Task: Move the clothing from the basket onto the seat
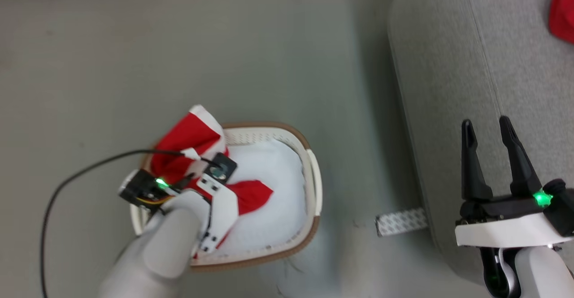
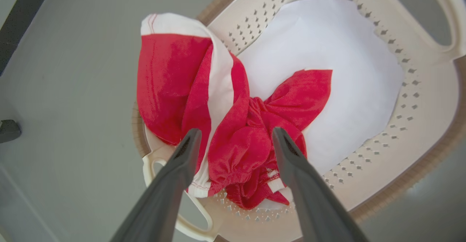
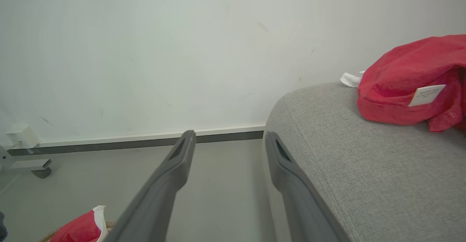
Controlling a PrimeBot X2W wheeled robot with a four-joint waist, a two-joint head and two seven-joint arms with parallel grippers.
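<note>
Right wrist view catches a label (image 3: 426, 95) on clothing (image 3: 400, 78) atop seat (image 3: 364, 169).

Left gripper (image 2: 235, 133) bottom centre of its wrist view, fingers spread wide, right gripper (image 1: 486, 125) lower right of head view, fingers parted, pointing up
</note>
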